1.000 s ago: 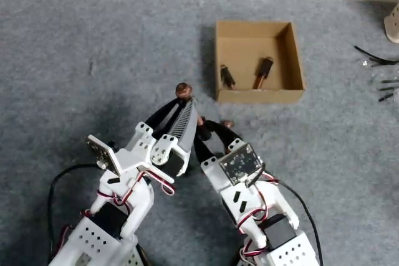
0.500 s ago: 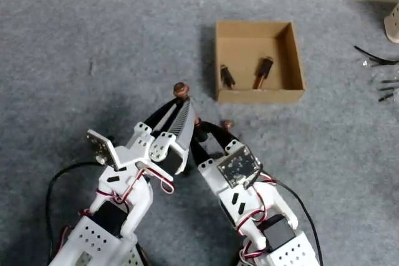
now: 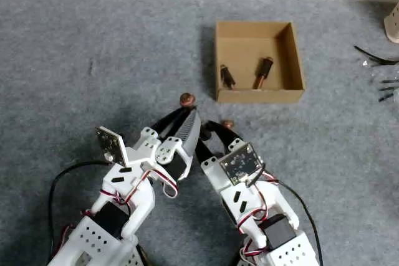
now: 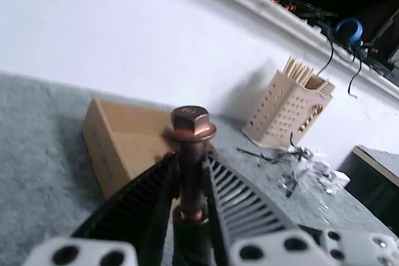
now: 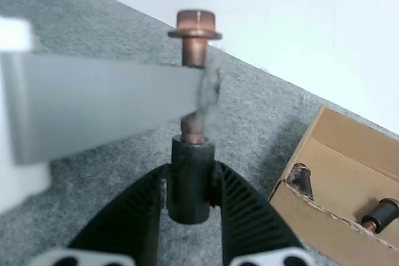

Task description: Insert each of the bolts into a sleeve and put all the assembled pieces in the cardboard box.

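Note:
My left gripper is shut on the shaft of a copper bolt, head away from me. My right gripper is shut on a dark sleeve held upright. The bolt's tip sits at the sleeve's mouth, with the bolt head above the left gripper's grey finger. In the high view both grippers meet just short of the cardboard box; the bolt head sticks out past the left gripper, and the right gripper is under it. Two assembled pieces lie in the box.
A small copper piece lies on the grey carpet beside the right gripper. Loose black and metal bits are scattered at the far right. A perforated beige holder stands by the wall behind the box.
The left gripper has moved down with the bolt, bringing the bolt head nearer the right gripper. The right arm has stayed almost still.

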Tool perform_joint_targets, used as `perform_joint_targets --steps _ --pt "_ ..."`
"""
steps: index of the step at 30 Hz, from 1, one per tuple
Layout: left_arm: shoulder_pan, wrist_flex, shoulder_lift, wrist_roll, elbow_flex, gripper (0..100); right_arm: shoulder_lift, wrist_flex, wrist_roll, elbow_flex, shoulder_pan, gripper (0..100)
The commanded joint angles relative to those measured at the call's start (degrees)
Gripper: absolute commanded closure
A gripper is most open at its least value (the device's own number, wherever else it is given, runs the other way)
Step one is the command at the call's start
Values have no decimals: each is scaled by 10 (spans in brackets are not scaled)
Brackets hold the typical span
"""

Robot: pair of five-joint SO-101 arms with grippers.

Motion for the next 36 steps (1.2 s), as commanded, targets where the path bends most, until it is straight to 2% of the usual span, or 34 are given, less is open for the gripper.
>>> perform_joint_targets --steps 1,8,10,14,17,27,30,34,36 --pt "1 14 -9 -2 14 994 -8 -1 -7 64 17 994" --pt "0 28 -10 -3 15 980 -8 -1 -4 65 19 994" --pt "0 31 -5 -3 15 907 -8 -1 -4 65 20 994" --pt "6 76 -5 1 15 665 -8 -1 -4 66 20 994" --pt "4 80 -10 1 15 589 -8 -1 -4 66 22 994" --pt "-9 80 -11 -3 -15 745 -8 -5 -5 65 87 994" --pt "-61 79 -11 -4 -22 824 -8 -47 -8 67 125 994" --pt "-144 78 -11 -4 -21 995 -8 -48 -8 67 160 994" --pt "-182 81 -10 -56 -17 976 -8 -38 -8 67 168 994"
